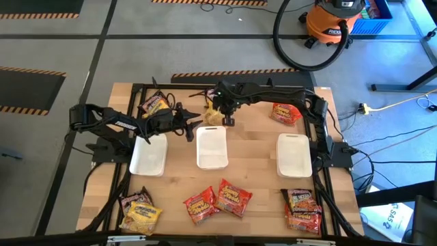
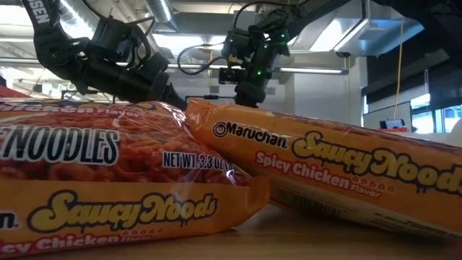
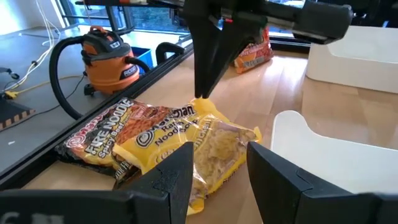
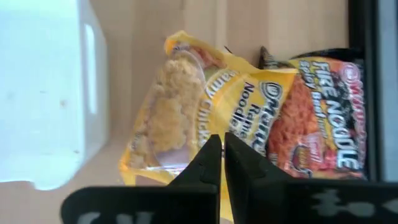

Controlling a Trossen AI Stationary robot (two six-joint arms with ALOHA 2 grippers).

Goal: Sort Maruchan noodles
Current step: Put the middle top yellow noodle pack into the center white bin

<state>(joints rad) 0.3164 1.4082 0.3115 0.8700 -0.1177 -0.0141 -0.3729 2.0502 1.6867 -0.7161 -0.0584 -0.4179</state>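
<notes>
**Status: right gripper shut and empty above yellow packet at table's far edge**

Jaws: right gripper (image 4: 222, 163) pressed together on nothing, above the yellow Maruchan packet (image 4: 186, 106); left gripper (image 3: 217, 171) partly spread, nothing between its fingers.

Right arm reaches across the far side of the table (image 1: 252, 174) — its gripper (image 1: 220, 115) sits over the yellow packet (image 1: 213, 117), just beyond the middle white tray (image 1: 212, 147). In the left wrist view the right gripper's fingers (image 3: 208, 59) point down above the packet; packet lies tilted, one end raised.

Left gripper (image 1: 186, 124) is near the left white tray (image 1: 149, 156), pointed toward the yellow packet, apart from it.

Other packets:
- Dark Fire Noodle packet (image 3: 102, 134) touches the yellow one, partly under it, at the far edge; also seen at (image 1: 153, 104).
- Red-orange packet (image 1: 285, 113) far side, beyond the right white tray (image 1: 294, 154).
- Two red-orange Saucy Noods packets (image 1: 218, 199) near edge, centre, overlapping.
- Dark + yellow pair (image 1: 140, 210) near-left corner.
- Dark + red-orange stack (image 1: 302, 208) near-right corner.

Trays — all three hold no packets.

Off-table: orange shop vac (image 1: 333, 22) w/ black hose on the floor.
</notes>
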